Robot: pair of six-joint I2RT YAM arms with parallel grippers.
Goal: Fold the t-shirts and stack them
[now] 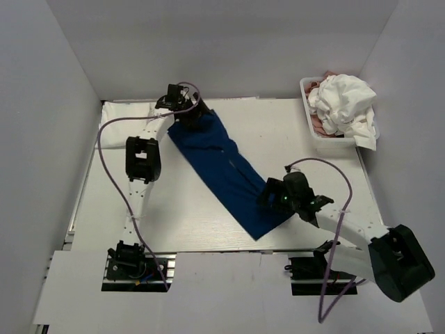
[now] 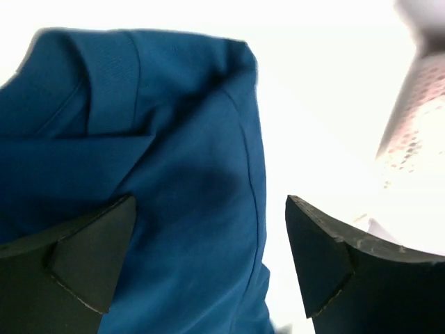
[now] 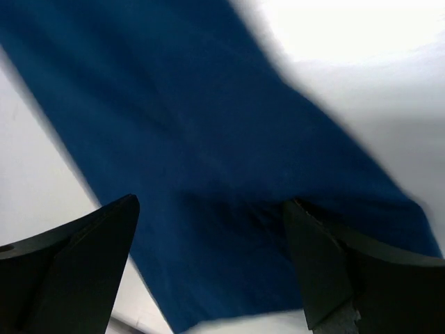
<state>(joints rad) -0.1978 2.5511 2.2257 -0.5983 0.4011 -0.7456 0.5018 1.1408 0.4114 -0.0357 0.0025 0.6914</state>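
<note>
Navy t-shirt (image 1: 226, 167) lies diagonal on desk (image 1: 167, 209). Left pincer (image 2: 208, 254) wide at its collar end; right pincer (image 3: 208, 261) wide at opposite end.

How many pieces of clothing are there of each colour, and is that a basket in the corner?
Navy blue shirt, lying out in a long strip: 1
White clothing, bunched in the basket: 1 heap; I cannot tell whether it is more than one piece
Pink clothing, mostly buried under the white: 1 showing
White clothing, folded at the back left of the desk: 1
White basket: 1
Total: 5 things, 4 of them clothing
</note>
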